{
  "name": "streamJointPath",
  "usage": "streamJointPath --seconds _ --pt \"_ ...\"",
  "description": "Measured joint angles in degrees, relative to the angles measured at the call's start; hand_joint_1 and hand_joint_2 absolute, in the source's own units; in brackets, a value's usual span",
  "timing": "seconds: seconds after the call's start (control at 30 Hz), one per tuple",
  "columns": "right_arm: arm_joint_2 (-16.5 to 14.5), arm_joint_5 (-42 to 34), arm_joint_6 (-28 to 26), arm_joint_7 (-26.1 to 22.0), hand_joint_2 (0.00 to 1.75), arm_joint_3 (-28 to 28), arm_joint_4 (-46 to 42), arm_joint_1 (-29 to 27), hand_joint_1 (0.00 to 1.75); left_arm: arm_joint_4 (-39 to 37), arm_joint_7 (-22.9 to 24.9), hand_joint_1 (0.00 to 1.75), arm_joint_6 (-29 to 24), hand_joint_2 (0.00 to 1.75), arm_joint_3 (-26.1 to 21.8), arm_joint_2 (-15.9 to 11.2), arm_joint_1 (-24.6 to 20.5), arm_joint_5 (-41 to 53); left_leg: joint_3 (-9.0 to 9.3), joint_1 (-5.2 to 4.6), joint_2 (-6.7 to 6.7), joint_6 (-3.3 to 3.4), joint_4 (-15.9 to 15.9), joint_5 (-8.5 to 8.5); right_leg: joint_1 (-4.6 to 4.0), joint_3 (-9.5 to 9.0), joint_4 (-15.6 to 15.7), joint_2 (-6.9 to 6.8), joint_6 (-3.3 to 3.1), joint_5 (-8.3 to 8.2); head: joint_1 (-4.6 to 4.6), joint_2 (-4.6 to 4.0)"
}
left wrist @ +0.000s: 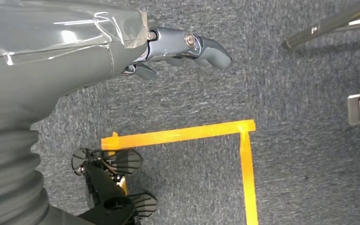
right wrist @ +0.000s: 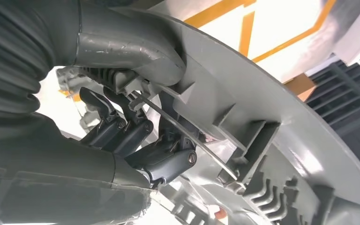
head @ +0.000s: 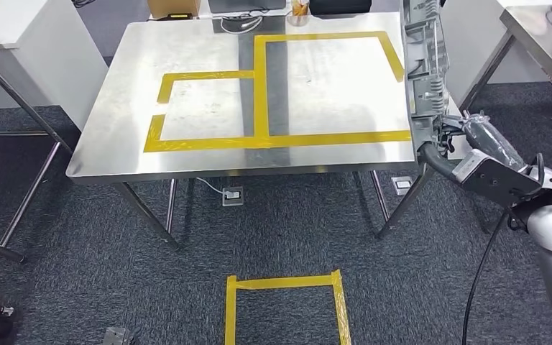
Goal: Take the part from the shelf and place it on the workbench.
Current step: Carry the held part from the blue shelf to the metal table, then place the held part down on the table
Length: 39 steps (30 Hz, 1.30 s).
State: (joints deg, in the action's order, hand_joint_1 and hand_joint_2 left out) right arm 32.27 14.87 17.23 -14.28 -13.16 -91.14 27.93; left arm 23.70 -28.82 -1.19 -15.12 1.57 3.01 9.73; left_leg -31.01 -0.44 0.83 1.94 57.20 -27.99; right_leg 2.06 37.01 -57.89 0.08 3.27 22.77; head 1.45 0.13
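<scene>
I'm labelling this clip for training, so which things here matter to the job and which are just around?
Job:
- grey plastic part, gripped by the right hand
- steel workbench with yellow tape outlines

Just around:
- left hand, holding nothing, over the carpet
- yellow tape square on the floor
- floor socket
- side tables

In the right wrist view we see the right hand gripping the part, a long grey moulded plastic piece with ribs, clips and a thin metal rod across its inner face. The thick grey thumb presses on the part's curved outer wall, while the darker fingers curl around its inner ribbing. Behind the part we see the workbench, its bright steel surface marked with yellow tape lines. A dark slatted structure stands beyond it.
</scene>
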Motion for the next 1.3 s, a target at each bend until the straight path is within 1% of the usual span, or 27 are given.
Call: streamJointPath --seconds 0.03,0.1,0.13,0.17,0.23,0.27,0.3,0.33,0.37,0.4,0.47,0.53,0.63,0.7,0.77,0.8,0.83,0.87,0.9,0.93,0.97,1.0,1.1,1.17,1.2,1.27,1.3 --pt "0.0 0.0 0.0 0.0 1.75 -0.1 0.0 0.3 1.66 -0.1 -0.1 0.0 0.0 1.75 0.0 0.0 0.0 -0.1 0.0 0.03 -0.01 -0.18 0.2 -0.33 -0.08 -0.02 0.0 0.22 -0.67 0.31 0.05 0.0" --pt "0.0 -0.1 0.0 0.0 1.75 -0.2 0.0 0.6 1.66 -0.2 -0.2 0.0 0.0 1.75 0.0 -0.1 -0.1 -0.2 -0.15 0.28 -0.13 -0.63 0.8 -1.12 0.02 -0.37 -0.1 0.35 -1.57 0.87 0.1 0.0" --pt "0.0 -0.1 0.0 0.0 1.75 -0.3 0.0 0.6 1.66 -0.2 -0.3 0.0 0.0 1.75 0.0 -0.1 -0.1 -0.2 -0.81 0.44 -0.26 -0.97 2.2 -1.92 0.12 -0.67 -0.1 0.4 -1.95 1.13 0.14 0.0" --pt "0.0 -0.1 0.0 0.0 1.75 -0.4 0.1 0.7 1.66 -0.2 -0.3 0.0 -0.1 1.75 0.0 -0.1 -0.2 -0.3 -2.2 0.59 -0.41 -1.37 4.8 -3.06 0.19 -1.01 0.0 0.42 -2.32 1.4 0.16 0.0" --pt "-0.1 -0.2 0.0 -0.1 1.75 -0.6 0.2 0.8 1.66 -0.4 -0.4 0.0 -0.1 1.75 0.0 0.0 -0.1 -0.4 -6.78 0.85 -0.68 -2.02 12.6 -5.58 0.06 -1.52 0.0 0.5 -2.76 1.93 0.2 0.0" --pt "-0.1 -0.2 0.0 -0.1 1.75 -0.8 0.3 0.8 1.66 -0.5 -0.4 0.0 -0.1 1.75 0.0 0.0 0.0 -0.5 -9.07 0.94 -0.74 -2.13 15.8 -6.09 -0.03 -1.81 0.0 0.58 -2.85 2.21 0.21 0.0" --pt "-0.2 -0.2 0.0 -0.1 1.75 -1.0 0.4 0.8 1.66 -0.6 -0.4 0.0 -0.1 1.75 0.0 0.0 0.0 -0.5 -10.59 0.99 -0.78 -2.06 17.2 -5.44 -0.15 -2.2 0.0 0.7 -2.86 2.55 0.21 0.0" --pt "-0.2 -0.2 0.0 -0.1 1.75 -1.1 0.5 0.7 1.66 -0.7 -0.4 0.0 -0.1 1.75 0.0 0.0 0.0 -0.6 -11.02 0.96 -0.78 -1.79 16.4 -3.64 -0.32 -2.68 0.0 0.8 -2.87 2.89 0.22 0.0" --pt "-0.3 -0.2 0.0 -0.1 1.75 -1.2 0.6 0.7 1.66 -0.7 -0.4 0.0 -0.1 1.75 0.0 0.0 0.0 -0.6 -10.46 0.83 -0.76 -1.26 13.5 -0.87 -0.5 -3.26 0.0 0.87 -2.85 3.27 0.22 0.0" --pt "-0.3 -0.2 0.0 -0.1 1.75 -1.3 0.6 0.7 1.66 -0.8 -0.5 0.0 -0.1 1.75 0.0 0.0 0.1 -0.7 -9.33 0.54 -0.7 -0.47 9.5 2.1 -0.57 -3.8 0.1 0.92 -2.85 3.66 0.21 0.0" --pt "-0.4 -0.3 -0.1 -0.1 1.75 -1.4 0.7 1.0 1.66 -1.0 -0.6 0.0 -0.2 1.75 0.0 -0.2 0.1 -0.7 -7.05 -0.1 -0.69 1.08 3.7 5.36 -0.74 -4.6 0.4 1.0 -2.69 4.17 0.04 0.0" --pt "-0.6 -0.4 -0.2 -0.1 1.75 -1.4 0.8 1.2 1.66 -1.1 -0.7 0.0 -0.2 1.75 -0.1 -0.5 0.2 -0.8 -6.08 -0.58 -0.76 1.91 2.3 5.24 -0.69 -4.86 0.7 1.06 -2.3 4.37 -0.04 0.0" --pt "-0.5 -0.4 -0.2 -0.1 1.75 -1.4 0.8 1.1 1.66 -1.2 -0.8 0.0 -0.2 1.75 -0.1 -0.6 0.1 -0.9 -3.85 -0.49 -0.85 2.33 -1.1 5.0 -0.78 -4.81 0.5 0.73 -1.83 5.04 -0.1 0.0" --pt "-0.4 -0.4 -0.2 -0.1 1.75 -1.4 0.9 1.0 1.66 -1.2 -0.9 0.0 -0.2 1.75 -0.2 -0.4 0.1 -0.9 -2.22 -0.13 -0.81 2.35 -3.1 4.97 -0.82 -2.41 -4.4 0.44 -2.23 7.14 -0.3 0.0" --pt "-0.4 -0.4 -0.2 -0.1 1.75 -1.4 1.1 0.8 1.66 -1.3 -0.9 0.0 -0.2 1.75 -0.3 -0.2 0.2 -1.0 -1.45 -0.11 -0.61 2.37 -3.3 4.43 -0.76 1.62 -11.7 0.44 -2.39 9.42 -0.33 0.0" --pt "-0.5 -0.4 -0.2 -0.1 1.75 -1.4 1.2 0.6 1.66 -1.4 -0.9 0.0 -0.2 1.75 -0.3 -0.1 0.3 -1.0 -1.04 -0.09 -0.52 2.24 -3.2 3.99 -0.67 3.1 -13.8 0.44 -2.04 9.48 -0.33 0.0" --pt "-0.5 -0.4 -0.2 -0.1 1.75 -1.5 1.3 0.4 1.66 -1.5 -0.9 0.0 -0.2 1.75 -0.3 0.0 0.4 -1.1 -0.58 -0.02 -0.42 2.05 -3.0 3.47 -0.52 3.66 -13.8 0.42 -1.38 8.43 -0.32 0.0" --pt "-0.5 -0.4 -0.2 -0.1 1.75 -1.6 1.4 0.2 1.66 -1.5 -0.9 0.0 -0.2 1.75 -0.3 0.0 0.5 -1.1 -0.11 0.1 -0.33 1.76 -2.7 2.88 -0.29 3.2 -11.5 0.35 -0.51 6.34 -0.33 0.0" --pt "-0.5 -0.4 -0.2 -0.1 1.75 -1.7 1.4 0.1 1.66 -1.6 -0.9 0.0 -0.2 1.75 -0.3 0.1 0.5 -1.0 0.27 0.22 -0.24 1.37 -2.2 2.17 0.01 2.06 -7.6 0.12 0.4 3.75 -0.34 0.0" --pt "-0.5 -0.4 -0.2 -0.1 1.75 -1.7 1.5 0.0 1.66 -1.6 -0.9 0.0 -0.2 1.75 -0.3 0.1 0.4 -1.0 0.39 0.17 -0.15 0.9 -1.6 1.42 0.11 0.7 -4.1 -0.12 1.05 1.95 -0.41 0.0" --pt "-0.4 -0.4 -0.1 -0.1 1.75 -1.8 1.6 -0.1 1.66 -1.6 -0.9 0.0 -0.2 1.75 -0.3 0.0 0.4 -0.9 0.26 0.13 -0.07 0.49 -0.8 0.77 0.16 -0.29 -1.6 -0.24 1.11 1.01 -0.46 0.0" --pt "-0.3 -0.3 0.0 -0.1 1.75 -1.8 1.6 -0.2 1.66 -1.6 -0.9 0.0 -0.1 1.75 -0.4 -0.1 0.4 -0.9 0.08 0.04 -0.04 0.15 -0.2 0.27 0.09 -0.79 -0.4 -0.3 0.83 0.91 -0.44 0.0" --pt "-0.3 0.2 0.6 0.0 1.75 -2.3 1.8 -0.2 1.66 -1.6 -0.9 0.0 -0.1 1.75 -0.3 -0.1 0.1 -0.7 -0.2 0.1 -0.15 -0.49 0.6 -0.6 -0.02 -1.04 -0.6 0.1 -0.72 1.94 -0.33 0.0" --pt "-0.4 0.6 1.0 0.1 1.75 -2.8 1.9 -0.1 1.66 -1.6 -0.9 0.0 -0.1 1.75 -0.3 -0.1 -0.4 -0.7 -1.49 0.37 -0.41 -1.23 3.2 -2.13 0.21 -1.53 -0.5 0.24 -1.54 2.45 -0.21 0.0" --pt "-0.4 0.8 1.1 0.1 1.75 -3.0 2.0 -0.1 1.66 -1.6 -0.9 0.0 -0.1 1.75 -0.3 -0.1 -0.6 -0.6 -3.07 0.55 -0.57 -1.68 6.2 -3.42 0.24 -1.8 -0.5 0.29 -1.93 2.72 -0.14 0.0" --pt "-0.8 1.3 1.6 0.2 1.75 -3.7 2.3 0.0 1.66 -1.7 -0.9 0.0 -0.1 1.75 -0.3 0.0 -0.7 -0.6 -7.52 0.9 -0.77 -2.34 13.9 -5.78 0.1 -2.34 -0.5 0.39 -2.47 3.22 -0.1 0.0" --pt "-0.9 1.5 1.9 0.2 1.75 -4.1 2.5 0.1 1.66 -1.8 -0.9 0.0 -0.1 1.75 -0.3 0.0 -0.8 -0.6 -9.41 0.99 -0.81 -2.37 16.5 -5.84 -0.03 -2.67 -0.5 0.51 -2.61 3.48 -0.09 0.0"
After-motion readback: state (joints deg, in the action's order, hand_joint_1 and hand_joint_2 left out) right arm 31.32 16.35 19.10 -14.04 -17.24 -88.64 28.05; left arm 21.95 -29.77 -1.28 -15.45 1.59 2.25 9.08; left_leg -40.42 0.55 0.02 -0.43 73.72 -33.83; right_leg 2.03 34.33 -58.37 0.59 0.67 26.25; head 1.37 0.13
